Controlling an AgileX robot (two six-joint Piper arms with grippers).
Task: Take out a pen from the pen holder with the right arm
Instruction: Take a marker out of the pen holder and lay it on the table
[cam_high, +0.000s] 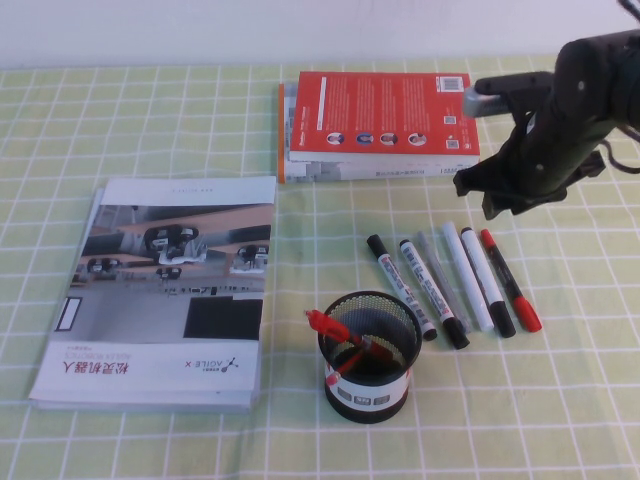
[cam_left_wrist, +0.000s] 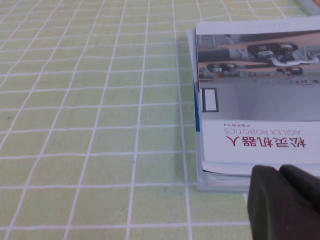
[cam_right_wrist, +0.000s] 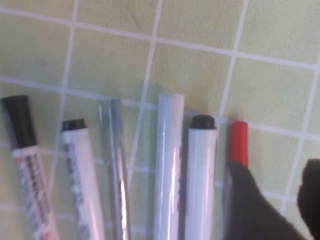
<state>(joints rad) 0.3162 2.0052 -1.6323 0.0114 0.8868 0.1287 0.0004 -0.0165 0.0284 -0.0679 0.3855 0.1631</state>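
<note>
Above the far ends of the laid-out pens, right gripper (cam_high: 500, 200), claw spread, pinching nothing; below it, flat on the green checked tablecloth (cam_high: 150, 100), slim red pen (cam_high: 510, 280), rightmost in a row of six; nearer the robot, black mesh pen holder (cam_high: 398, 310), upright, with a second red pen (cam_high: 335, 330) leaning across its rim; behind the row, red book (cam_high: 380, 110); left gripper (cam_left_wrist: 285, 205) low by the corner of the grey brochure stack (cam_left_wrist: 250, 100), grip state impossible to tell.
</note>
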